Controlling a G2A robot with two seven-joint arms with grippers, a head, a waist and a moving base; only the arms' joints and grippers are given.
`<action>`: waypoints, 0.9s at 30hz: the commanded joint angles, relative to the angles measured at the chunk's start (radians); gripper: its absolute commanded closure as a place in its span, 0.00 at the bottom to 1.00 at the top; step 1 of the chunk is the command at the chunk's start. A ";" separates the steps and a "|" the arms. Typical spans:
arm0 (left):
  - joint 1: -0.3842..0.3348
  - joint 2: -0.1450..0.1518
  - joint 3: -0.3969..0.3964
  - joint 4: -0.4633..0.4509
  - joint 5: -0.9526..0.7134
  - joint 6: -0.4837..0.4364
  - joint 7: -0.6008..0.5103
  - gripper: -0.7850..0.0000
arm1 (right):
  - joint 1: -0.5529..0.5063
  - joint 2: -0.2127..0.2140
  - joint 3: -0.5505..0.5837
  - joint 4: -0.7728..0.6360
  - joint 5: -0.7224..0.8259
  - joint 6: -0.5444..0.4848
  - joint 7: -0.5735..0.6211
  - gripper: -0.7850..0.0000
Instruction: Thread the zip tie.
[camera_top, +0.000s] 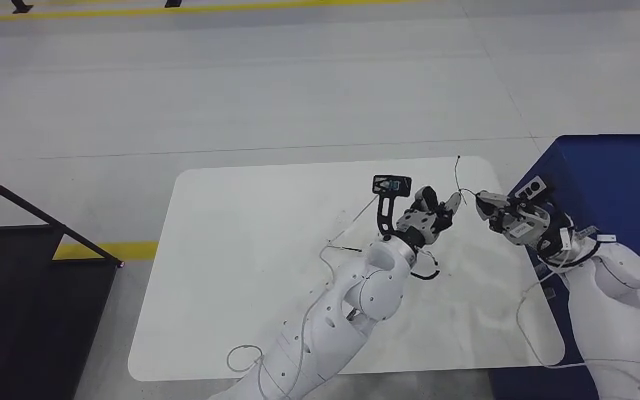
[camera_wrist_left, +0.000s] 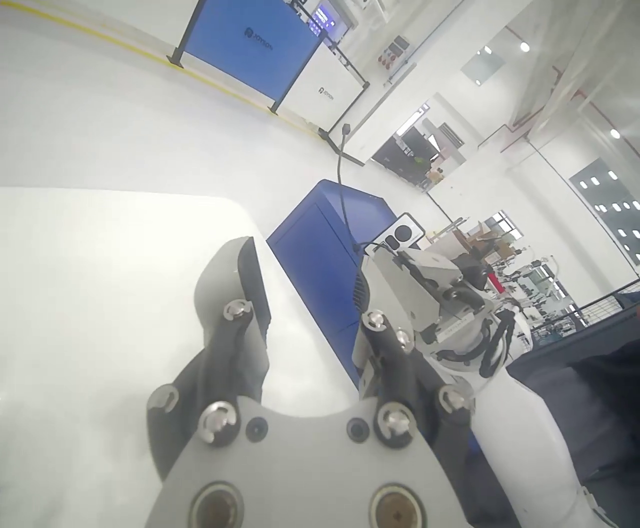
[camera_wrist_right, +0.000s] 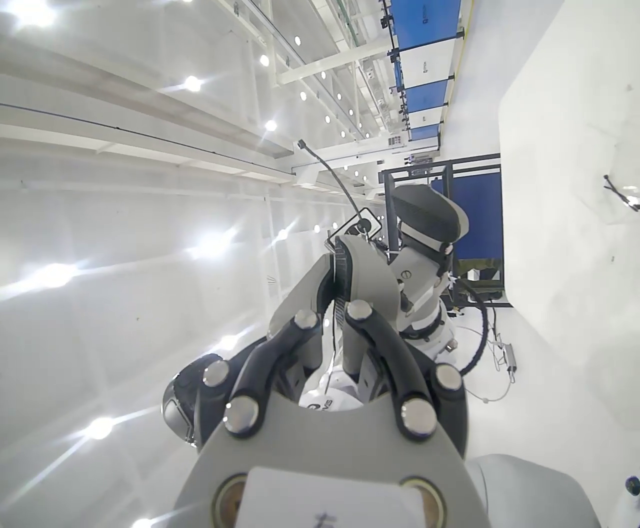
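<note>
A thin black zip tie (camera_top: 458, 175) stands upright over the far right part of the white table (camera_top: 250, 280). My right gripper (camera_top: 482, 203) is shut on its lower end. In the right wrist view the pads (camera_wrist_right: 334, 272) are pressed together on the strap, and the zip tie (camera_wrist_right: 330, 170) curves away to its small head. My left gripper (camera_top: 445, 208) sits just left of it, open. In the left wrist view its fingers (camera_wrist_left: 250, 285) are spread apart with nothing between them, and the zip tie (camera_wrist_left: 341, 175) rises behind them from the right gripper (camera_wrist_left: 367, 255).
A blue cabinet (camera_top: 590, 180) stands against the table's right edge, close behind the right arm. A thin dark strand (camera_top: 350, 228) lies on the table near the left arm, and a small black piece (camera_wrist_right: 620, 192) lies on the tabletop.
</note>
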 joint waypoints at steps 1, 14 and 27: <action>0.001 -0.001 0.000 0.000 0.003 -0.006 -0.004 0.56 | -0.002 0.001 0.000 -0.004 -0.002 -0.004 -0.003 1.00; 0.013 -0.006 -0.014 -0.008 0.000 -0.034 -0.040 0.60 | -0.027 0.005 -0.017 -0.031 -0.023 -0.027 -0.013 1.00; 0.022 -0.010 -0.024 -0.013 0.025 -0.033 -0.059 1.00 | -0.039 0.010 -0.008 -0.046 -0.005 -0.029 -0.019 1.00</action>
